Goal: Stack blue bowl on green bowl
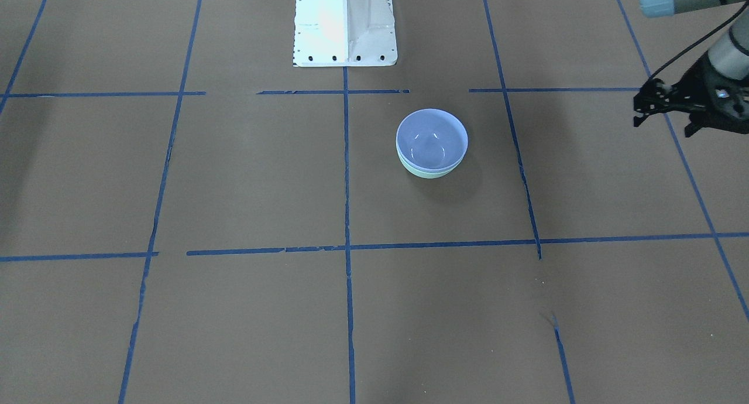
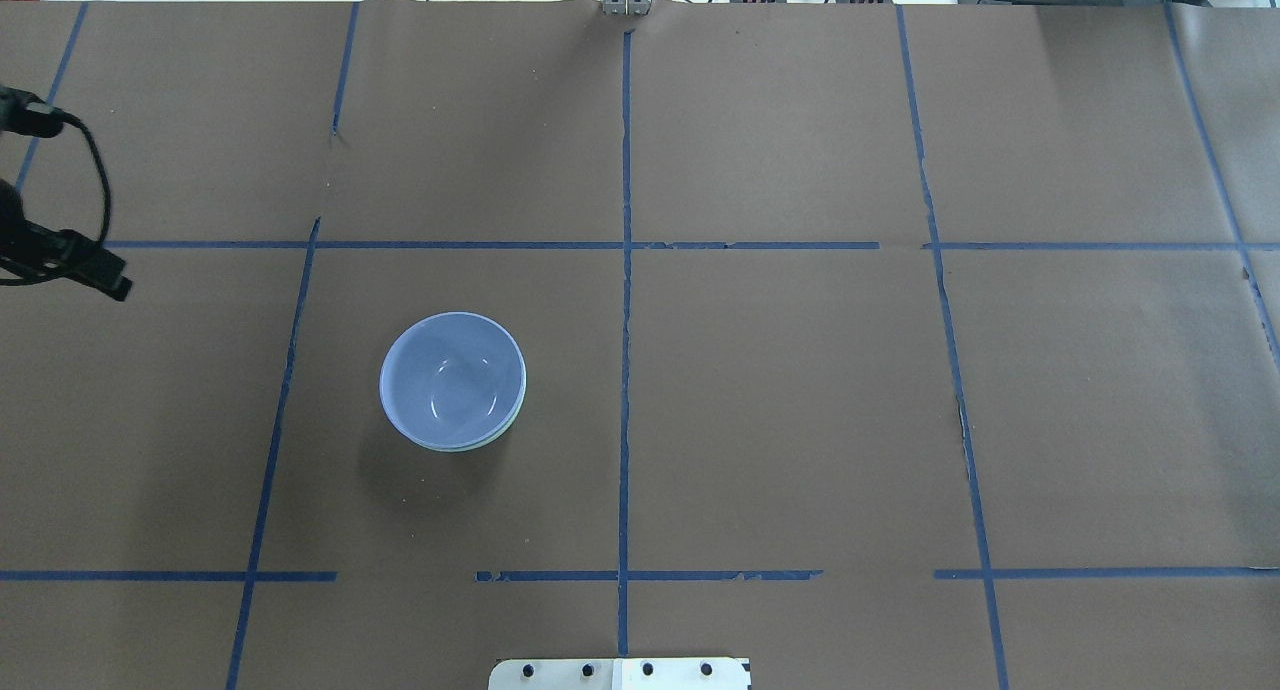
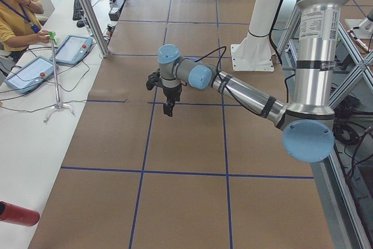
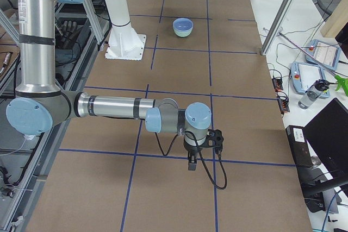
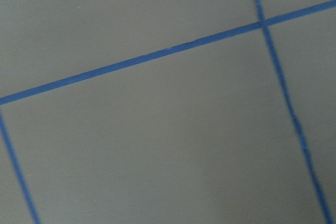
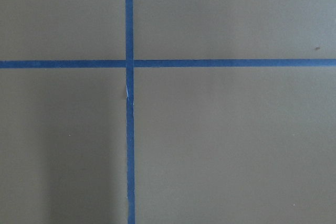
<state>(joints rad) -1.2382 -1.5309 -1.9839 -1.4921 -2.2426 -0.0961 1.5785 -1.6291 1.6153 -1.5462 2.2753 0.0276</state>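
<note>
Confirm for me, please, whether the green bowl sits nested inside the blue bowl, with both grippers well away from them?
Not quite: the blue bowl sits nested inside the green bowl, as the exterior front-facing view shows. The rest holds: the left gripper and the right gripper are both well away from them.

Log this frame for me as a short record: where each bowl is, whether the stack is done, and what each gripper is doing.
blue bowl: upright, nested inside the green bowl
green bowl: beneath the blue bowl; only a sliver of its rim and wall shows
stack: looks done
left gripper: above the table, well off to the side of the bowls, holding nothing; open
right gripper: far from the bowls, seen only in the right side view; open
table: brown paper with a blue tape grid
</note>
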